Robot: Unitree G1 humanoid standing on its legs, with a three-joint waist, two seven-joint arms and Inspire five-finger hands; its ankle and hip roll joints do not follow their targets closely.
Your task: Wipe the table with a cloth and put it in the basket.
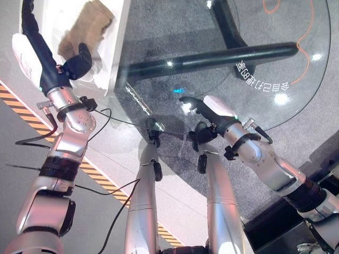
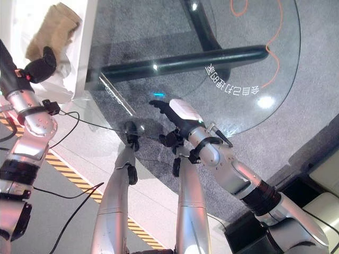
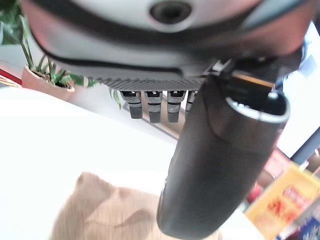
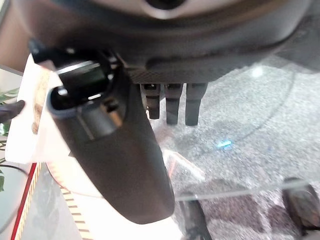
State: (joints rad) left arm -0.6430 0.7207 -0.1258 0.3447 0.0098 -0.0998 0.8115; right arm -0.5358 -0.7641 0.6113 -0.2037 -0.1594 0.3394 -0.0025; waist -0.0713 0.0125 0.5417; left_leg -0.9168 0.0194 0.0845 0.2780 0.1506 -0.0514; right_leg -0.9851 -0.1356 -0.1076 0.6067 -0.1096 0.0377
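Cloth (image 1: 85,29) already dropped in basket (image 1: 119,42); left hand (image 1: 78,62) relaxed, empty above it; task judged essentially done.

The crumpled tan cloth (image 1: 85,29) lies inside the white rectangular basket (image 1: 117,50), which stands on the left edge of the round glass table (image 1: 254,79). The left hand (image 1: 78,62) hangs over the basket's near part, seemingly just clear of the cloth. The right hand (image 1: 204,108) sits over the table's near edge, well apart from the basket.
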